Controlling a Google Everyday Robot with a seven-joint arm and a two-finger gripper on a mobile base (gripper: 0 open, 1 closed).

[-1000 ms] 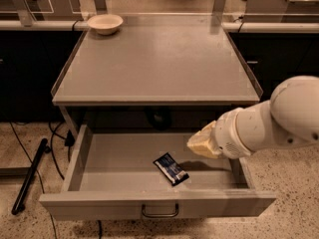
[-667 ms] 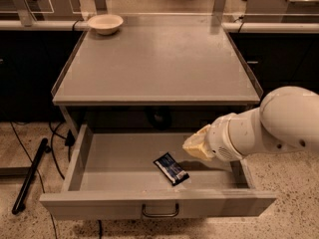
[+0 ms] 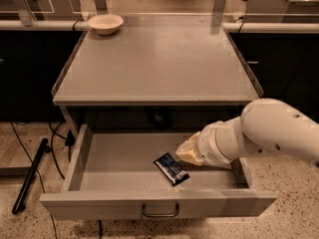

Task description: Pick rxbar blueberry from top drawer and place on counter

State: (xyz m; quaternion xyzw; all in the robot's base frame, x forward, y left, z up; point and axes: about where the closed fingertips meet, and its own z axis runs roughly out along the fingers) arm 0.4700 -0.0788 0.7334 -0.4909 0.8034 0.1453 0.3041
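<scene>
The top drawer (image 3: 89, 158) is pulled open, its curved pull handle (image 3: 160, 214) on the front panel. The rxbar blueberry (image 3: 171, 168), a dark navy bar with white print, lies flat and diagonal on the drawer floor, right of centre. My gripper (image 3: 185, 153) reaches in from the right on a white arm. Its cream-coloured tip hangs inside the drawer just right of and above the bar's upper end. The counter (image 3: 154, 59) is the grey tabletop above the drawer.
A cream bowl (image 3: 105, 23) stands at the counter's back left corner. Clear raised strips (image 3: 246, 68) edge the counter. Black side cabinets (image 3: 27, 68) flank it. A black rod (image 3: 30, 176) and cables lie on the floor at the left.
My arm has moved left, bringing the gripper closer to the bar. The bar and the drawer have not moved.
</scene>
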